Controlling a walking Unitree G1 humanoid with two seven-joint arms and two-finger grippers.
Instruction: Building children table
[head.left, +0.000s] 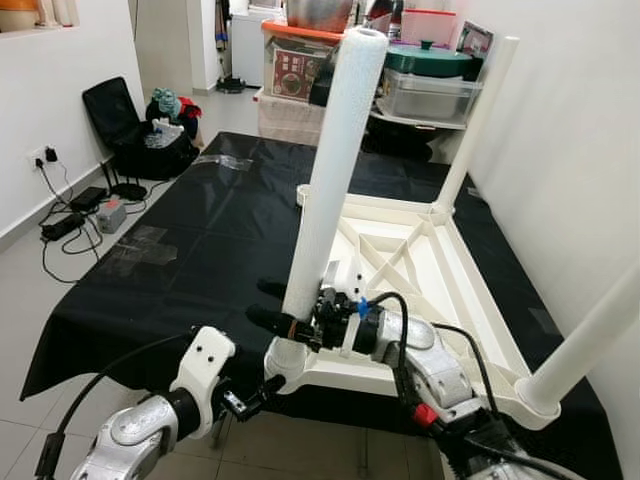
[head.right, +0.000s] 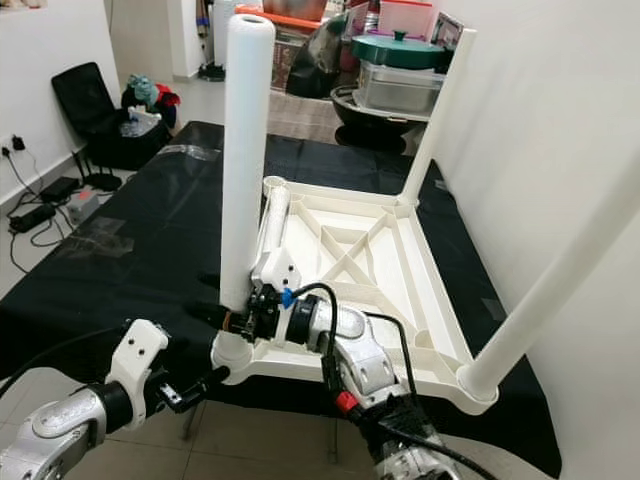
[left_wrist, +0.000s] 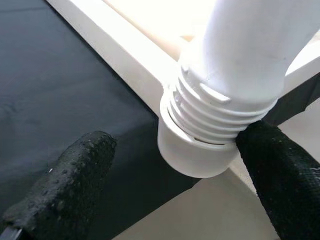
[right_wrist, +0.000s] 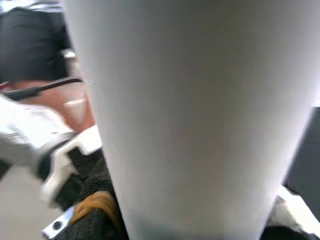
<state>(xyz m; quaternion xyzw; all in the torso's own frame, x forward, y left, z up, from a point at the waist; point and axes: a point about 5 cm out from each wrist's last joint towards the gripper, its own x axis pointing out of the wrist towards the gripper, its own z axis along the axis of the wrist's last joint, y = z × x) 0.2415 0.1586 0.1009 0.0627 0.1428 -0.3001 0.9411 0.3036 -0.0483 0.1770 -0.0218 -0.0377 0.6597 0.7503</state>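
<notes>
Matt white plastic leg (head.left: 335, 160) (black cloth (head.left: 200, 240), seemingly).

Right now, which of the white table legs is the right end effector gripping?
The near-left leg, standing in the tabletop's near-left corner socket; the right end effector clamps its base. The other legs stand untouched.

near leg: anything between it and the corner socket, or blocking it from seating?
Nothing visible. The near leg stands in the corner socket with several thread turns exposed above the rim, so not fully seated. The right end effector grips the leg low down; the left end effector straddles the socket, open.
</notes>
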